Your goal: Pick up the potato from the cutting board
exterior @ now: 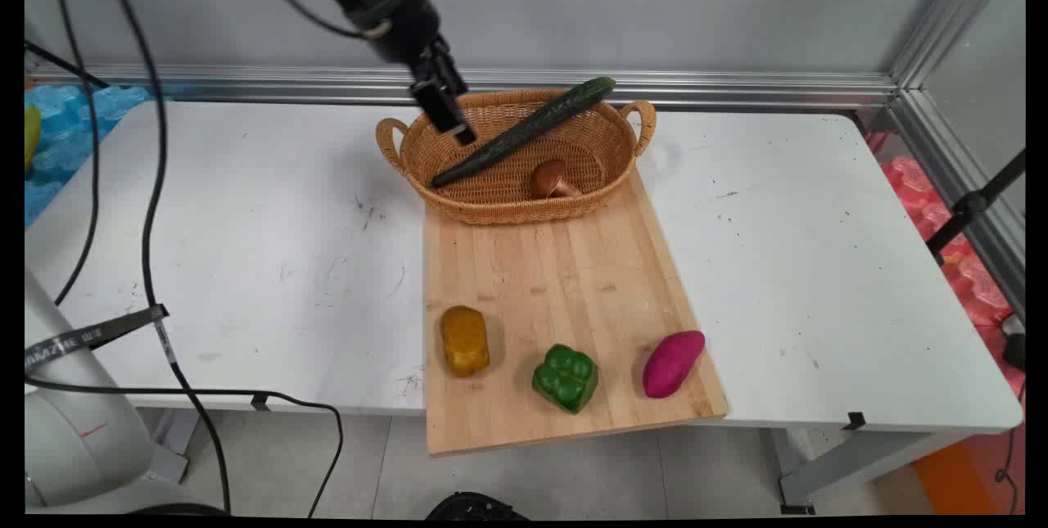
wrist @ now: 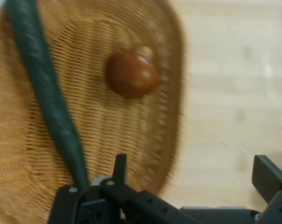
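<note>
Fingers spread and empty — gripper [exterior: 452,120] angled down over the basket [exterior: 409,153]'s left end, above the cucumber [exterior: 524,132].

one basket [exterior: 491,205], one cucumber [exterior: 524,132], one mushroom [exterior: 550,179], one board [exterior: 557,266], three vegetables [exterior: 565,377]

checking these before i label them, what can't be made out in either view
- Long dark green cucumber: in the hand view both its ends are cut off, by the top edge and by the gripper's linkage.
- Brown mushroom: blurred in the hand view, its stem barely readable.
- Oval woven wicker basket: the black two-finger gripper covers part of its far rim in the main view.
- Light wooden cutting board: its far end lies hidden under the basket.
</note>
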Motion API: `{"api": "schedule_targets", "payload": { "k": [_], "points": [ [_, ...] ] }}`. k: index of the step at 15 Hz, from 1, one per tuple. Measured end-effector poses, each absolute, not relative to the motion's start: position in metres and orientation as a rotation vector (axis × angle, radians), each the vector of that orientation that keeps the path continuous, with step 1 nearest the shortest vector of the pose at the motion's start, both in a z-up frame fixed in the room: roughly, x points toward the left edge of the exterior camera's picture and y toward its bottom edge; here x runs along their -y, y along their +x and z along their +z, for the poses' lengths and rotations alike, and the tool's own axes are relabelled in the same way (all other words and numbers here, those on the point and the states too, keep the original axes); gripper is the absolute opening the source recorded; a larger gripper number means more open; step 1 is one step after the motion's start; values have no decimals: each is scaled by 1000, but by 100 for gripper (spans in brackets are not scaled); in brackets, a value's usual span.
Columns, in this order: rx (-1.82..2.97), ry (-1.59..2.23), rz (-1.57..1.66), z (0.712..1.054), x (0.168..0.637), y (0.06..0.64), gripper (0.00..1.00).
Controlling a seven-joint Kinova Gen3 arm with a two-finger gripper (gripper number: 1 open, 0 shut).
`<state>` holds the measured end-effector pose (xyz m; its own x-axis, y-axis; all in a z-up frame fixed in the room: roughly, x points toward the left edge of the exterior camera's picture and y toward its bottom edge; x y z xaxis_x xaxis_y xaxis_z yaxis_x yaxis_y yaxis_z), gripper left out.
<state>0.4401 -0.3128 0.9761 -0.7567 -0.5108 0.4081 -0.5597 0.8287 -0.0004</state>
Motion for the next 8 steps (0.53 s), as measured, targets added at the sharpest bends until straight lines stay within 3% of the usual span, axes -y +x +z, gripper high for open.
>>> {"api": "schedule_targets", "payload": {
  "k": [8],
  "points": [
    [2705,494,-15,970,248,458,100]
  ]
}}
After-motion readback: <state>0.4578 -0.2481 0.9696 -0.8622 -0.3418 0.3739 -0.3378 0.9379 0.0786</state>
